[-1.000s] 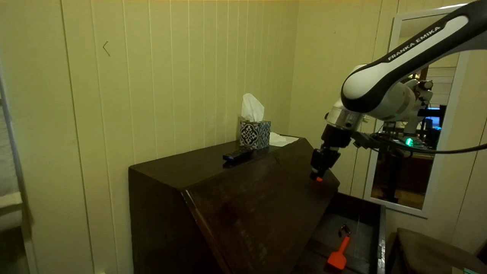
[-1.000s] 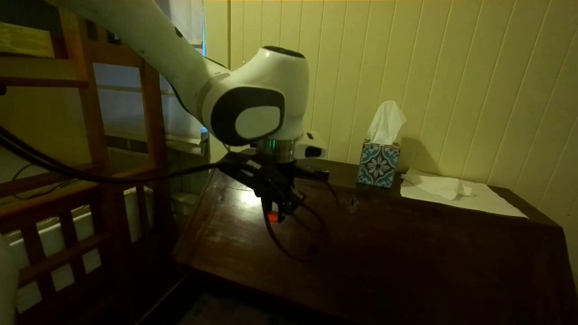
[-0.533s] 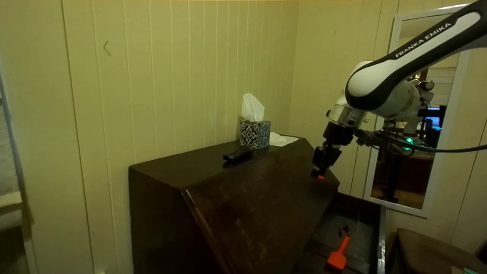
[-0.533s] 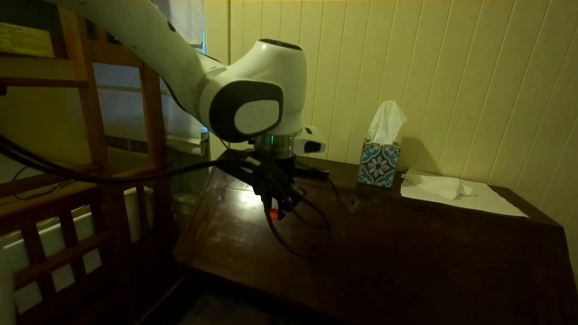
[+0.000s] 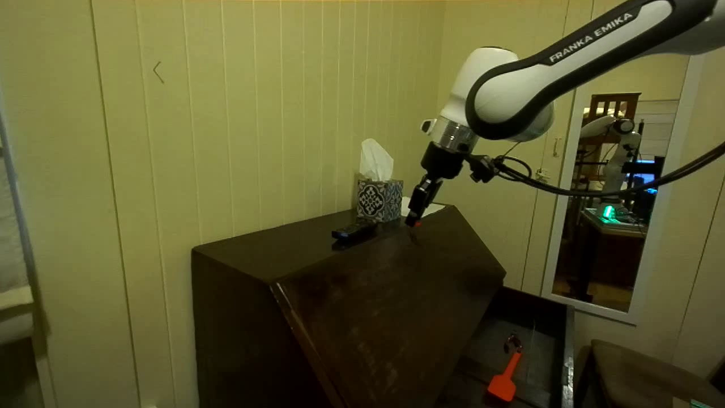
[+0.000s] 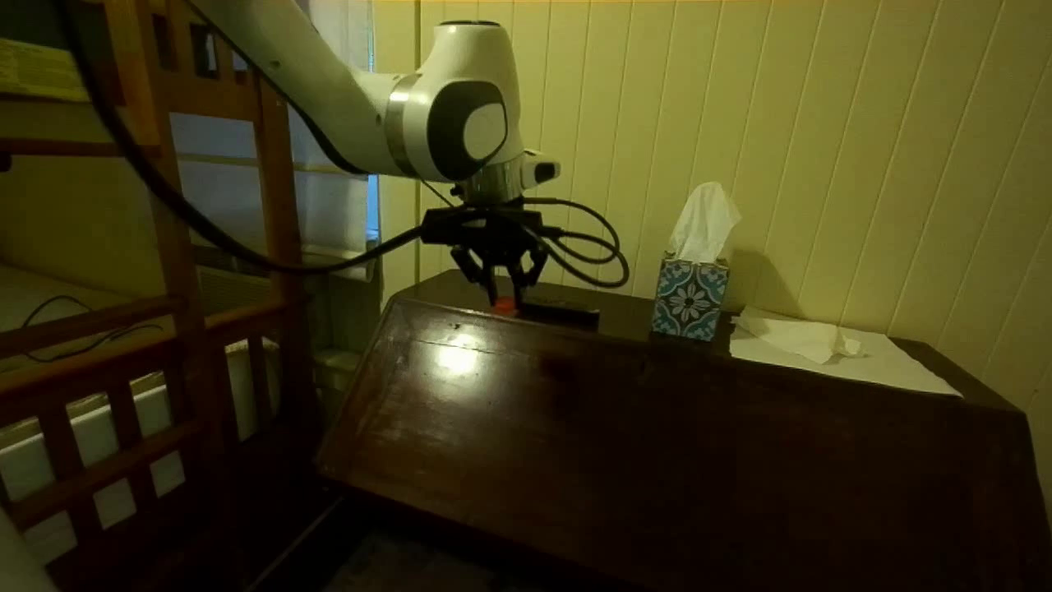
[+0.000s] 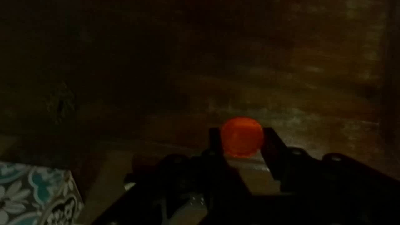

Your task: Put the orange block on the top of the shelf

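Pincer (image 6: 505,302): clenched on the orange block (image 7: 242,137), a fingertip (image 7: 215,139) on each side of it; it points downward in both exterior views.
Orange block: between the pincer's tips, by the upper front edge of the shelf (image 6: 460,427) (whether it touches the wood, I cannot tell); its end shows round in the wrist view.
Franka Emika arm (image 5: 510,96): white and black, bent above the shelf.
Shelf: dark brown wood, its slanted front panel glossy and scuffed.
Counter (image 5: 272,249): the shelf's flat, narrow top, carrying the next three items.
Black remote (image 5: 352,231): lying on the counter, near the pincer.
Tissue box (image 6: 690,300): upright between the remote and the white paper (image 6: 883,366), tile-patterned in blue and white, a tissue (image 6: 705,222) standing out of it.
White paper: flat on the counter, a crumpled sheet (image 6: 809,341) on it.
Open drawer (image 5: 568,351): low beside the shelf's front, a bright-orange paddle-shaped object (image 5: 503,387) lying in it, well apart from the block.
Mirror (image 5: 612,277): white-framed, beyond the drawer in an exterior view, reflecting part of the arm.
Wall (image 5: 294,102): pale yellow-green vertical panelling, behind the shelf.
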Controlling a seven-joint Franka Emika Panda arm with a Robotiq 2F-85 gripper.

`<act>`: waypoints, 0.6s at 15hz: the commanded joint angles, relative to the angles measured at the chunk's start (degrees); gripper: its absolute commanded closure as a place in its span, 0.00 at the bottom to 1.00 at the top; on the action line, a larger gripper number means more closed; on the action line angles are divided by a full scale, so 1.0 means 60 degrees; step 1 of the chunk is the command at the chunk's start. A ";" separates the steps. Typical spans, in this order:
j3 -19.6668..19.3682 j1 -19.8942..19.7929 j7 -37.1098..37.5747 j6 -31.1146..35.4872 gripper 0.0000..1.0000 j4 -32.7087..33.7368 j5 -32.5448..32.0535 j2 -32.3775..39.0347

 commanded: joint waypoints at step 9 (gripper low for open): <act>0.0387 0.1059 -0.2075 -0.0661 0.87 0.6711 -0.0775 0.5866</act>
